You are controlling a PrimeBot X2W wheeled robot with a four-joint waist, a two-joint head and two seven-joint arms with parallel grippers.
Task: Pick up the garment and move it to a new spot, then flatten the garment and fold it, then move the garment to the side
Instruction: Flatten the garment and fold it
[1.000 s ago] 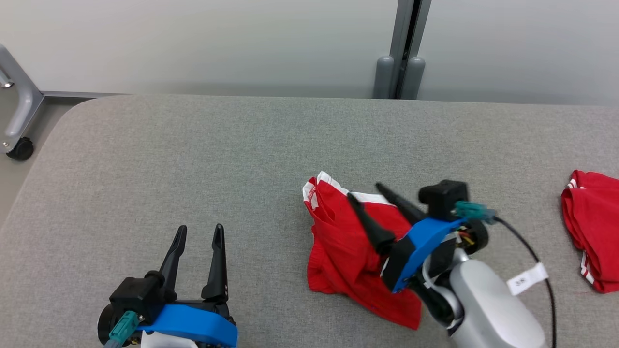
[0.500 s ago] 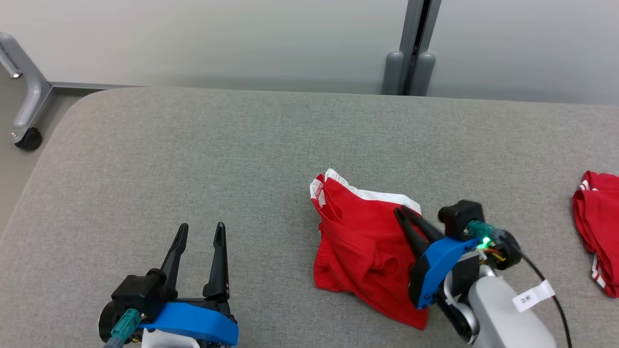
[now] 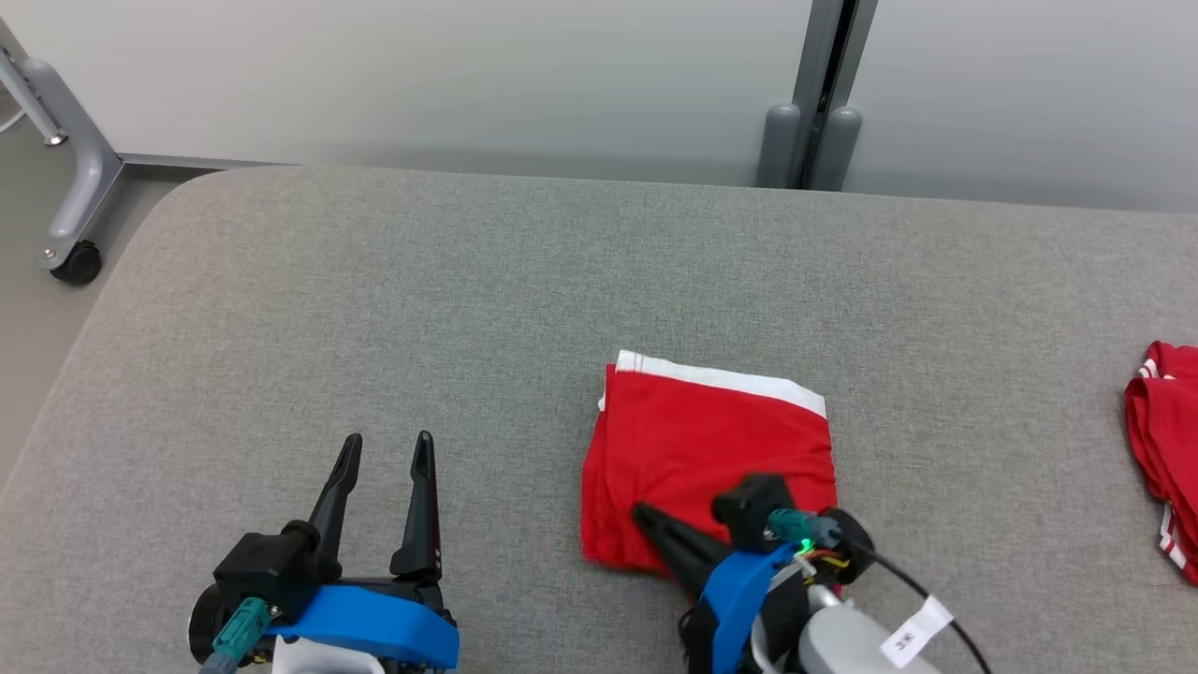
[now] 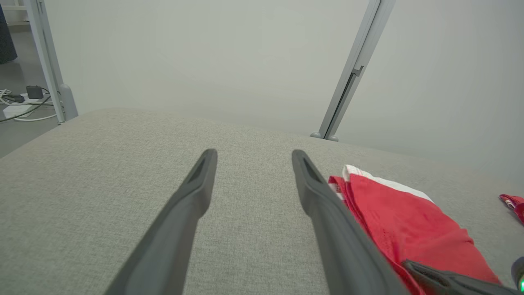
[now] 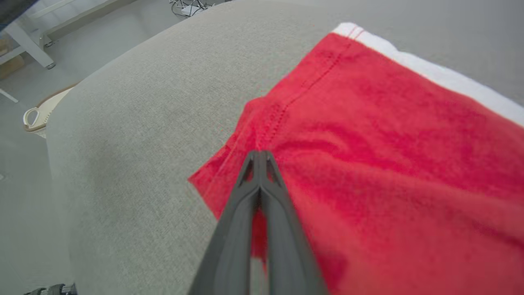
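Now the right gripper has its two fingers pressed together, the tips resting on the near left corner of the red garment; whether cloth is pinched between them cannot be told. From those tips the garment spreads ahead and rightward, flat on the grey table, with its white band at the far edge. The left gripper stands wide and empty, the garment off to its right. Another red cloth lies well right of the right gripper.
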